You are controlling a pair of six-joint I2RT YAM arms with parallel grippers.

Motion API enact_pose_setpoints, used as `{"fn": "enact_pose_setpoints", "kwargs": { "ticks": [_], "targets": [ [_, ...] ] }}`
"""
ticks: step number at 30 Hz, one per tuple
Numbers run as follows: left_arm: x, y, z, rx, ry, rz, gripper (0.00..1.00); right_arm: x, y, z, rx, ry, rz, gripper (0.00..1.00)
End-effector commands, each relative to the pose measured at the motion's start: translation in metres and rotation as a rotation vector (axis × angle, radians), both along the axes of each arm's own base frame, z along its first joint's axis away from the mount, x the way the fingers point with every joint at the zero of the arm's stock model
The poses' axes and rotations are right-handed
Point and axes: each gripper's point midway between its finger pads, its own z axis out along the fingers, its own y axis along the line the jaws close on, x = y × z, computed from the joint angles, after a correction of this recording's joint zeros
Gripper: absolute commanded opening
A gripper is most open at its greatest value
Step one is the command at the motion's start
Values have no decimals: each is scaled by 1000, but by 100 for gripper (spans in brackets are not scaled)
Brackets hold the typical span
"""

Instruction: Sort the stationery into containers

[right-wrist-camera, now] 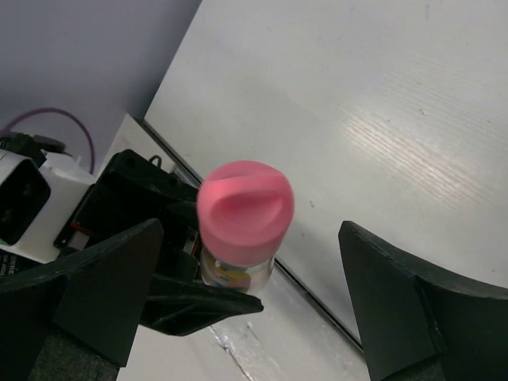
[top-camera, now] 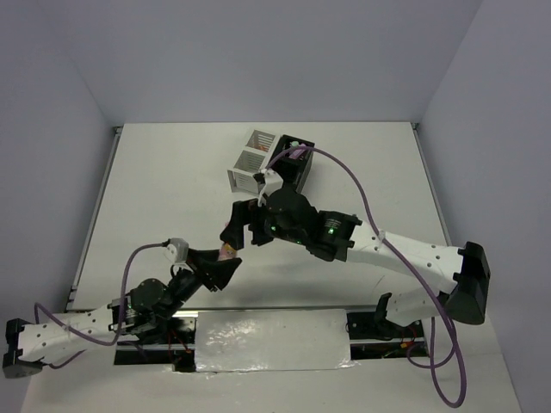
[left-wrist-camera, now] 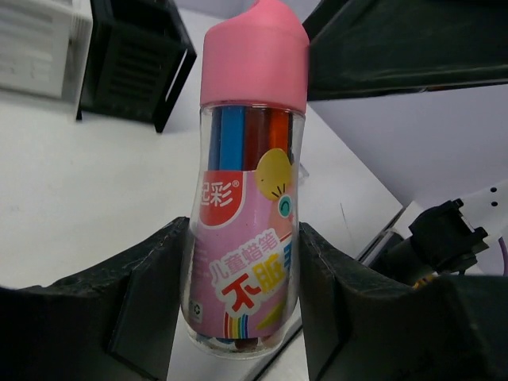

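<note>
Left gripper (left-wrist-camera: 242, 270) clamps the pink-capped bottle (left-wrist-camera: 250, 198), mid-frame. My right gripper (right-wrist-camera: 252, 232) gapes, jaws clear of it both sides; bare table (right-wrist-camera: 357, 95) upper right.

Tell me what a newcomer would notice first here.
A clear pink-capped bottle of coloured sticks, clamped in the left gripper above the near part of the table. The right gripper hangs wide open over its cap. Behind them stand a white organiser and a black organiser, side by side.
</note>
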Motion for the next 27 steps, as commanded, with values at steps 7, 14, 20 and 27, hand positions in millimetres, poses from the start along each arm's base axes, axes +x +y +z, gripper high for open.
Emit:
{"fn": "enact_pose_setpoints", "kwargs": {
  "ticks": [7, 14, 20, 27],
  "targets": [
    [-9, 7, 53, 19, -143, -48, 0, 3, 31, 42, 147, -20, -46, 95],
    [-3, -1, 47, 66, -134, -30, 0, -9, 33, 43, 155, -36, 27, 6],
    [25, 19, 35, 154, 17, 189, 75, 8, 15, 44, 178, -83, 22, 0],
    [36, 62, 3, 522, 298, 506, 99, 143, -69, 88, 134, -376, -336, 0]
  ]
}}
